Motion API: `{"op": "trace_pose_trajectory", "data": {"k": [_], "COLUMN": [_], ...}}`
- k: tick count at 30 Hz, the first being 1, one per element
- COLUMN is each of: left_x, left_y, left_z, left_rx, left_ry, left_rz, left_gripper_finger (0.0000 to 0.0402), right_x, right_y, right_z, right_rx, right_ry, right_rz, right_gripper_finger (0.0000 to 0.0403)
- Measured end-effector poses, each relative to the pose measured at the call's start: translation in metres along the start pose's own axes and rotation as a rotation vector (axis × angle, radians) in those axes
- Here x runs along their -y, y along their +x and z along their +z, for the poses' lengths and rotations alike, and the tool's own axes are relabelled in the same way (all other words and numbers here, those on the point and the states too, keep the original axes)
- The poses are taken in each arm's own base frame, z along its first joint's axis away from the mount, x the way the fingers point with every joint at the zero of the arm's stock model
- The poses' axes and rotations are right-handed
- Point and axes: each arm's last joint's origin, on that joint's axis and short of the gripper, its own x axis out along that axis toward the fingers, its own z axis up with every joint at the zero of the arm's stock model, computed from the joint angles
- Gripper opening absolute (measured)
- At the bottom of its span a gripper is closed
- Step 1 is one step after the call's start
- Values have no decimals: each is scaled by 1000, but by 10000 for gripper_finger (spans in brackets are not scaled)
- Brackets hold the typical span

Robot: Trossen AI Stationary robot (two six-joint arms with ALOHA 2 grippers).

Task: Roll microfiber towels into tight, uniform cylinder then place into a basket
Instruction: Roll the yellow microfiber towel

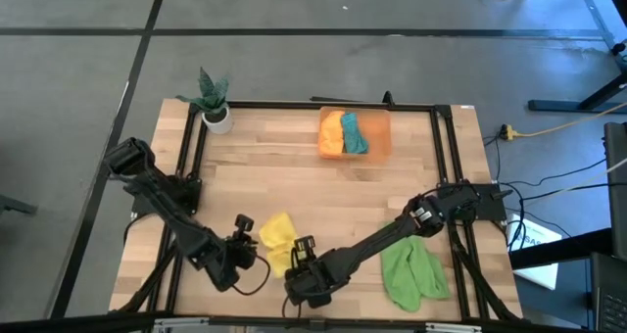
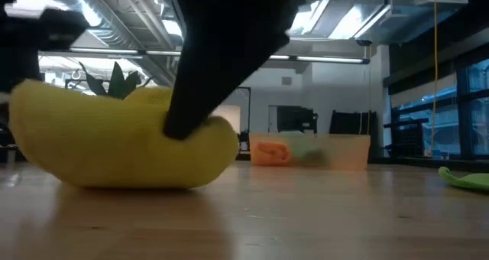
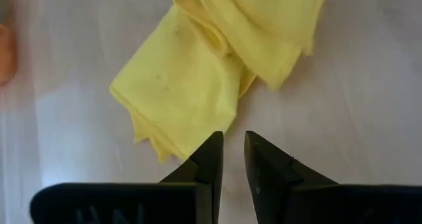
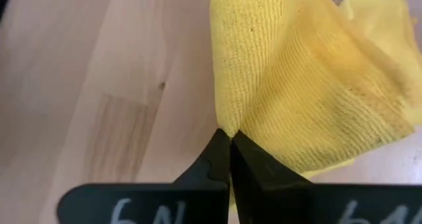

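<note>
so the worktop (image 1: 294, 157) has the basket (image 1: 380, 137) at the far edge with an orange and a teal towel inside; green towel (image 1: 411, 272) near the right front; yellow towel (image 1: 277, 237) front-centre; right fingers (image 4: 229, 140) pinched shut on its edge; left fingers (image 3: 232, 148) slightly apart, just beside its fold, not gripping

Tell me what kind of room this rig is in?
Probably a lab or industrial workspace: exposed ceiling ducts, a bare concrete floor with loose cables, and the framed wooden table.
</note>
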Motion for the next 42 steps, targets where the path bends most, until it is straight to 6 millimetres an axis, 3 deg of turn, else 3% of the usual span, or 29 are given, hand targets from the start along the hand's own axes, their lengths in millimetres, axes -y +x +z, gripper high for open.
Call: {"op": "trace_pose_trajectory", "data": {"k": [5, 12, 25, 35, 42], "left_x": [-4, -11, -9, -8, -9], "left_y": [10, 25, 27, 26, 24], "left_z": [-5, -5, -1, -1, -12], "left_rx": [-1, 38, 83, 89, -17], "left_ry": [11, 20, 20, 25, 51], "left_rz": [9, -33, -93, -99, -79], "left_gripper_finger": [55, 55, 55, 55, 55], "right_x": [17, 52, 118, 133, 128], "right_y": [-6, 2, 17, 17, 18], "right_z": [6, 10, 17, 32, 24], "right_rx": [-3, -19, 57, 246, 142], "right_ry": [13, 58, 128, 70, 99], "right_rz": [52, 156, 302, 273, 289], "right_gripper_finger": [1, 1, 0, 2, 4]}}
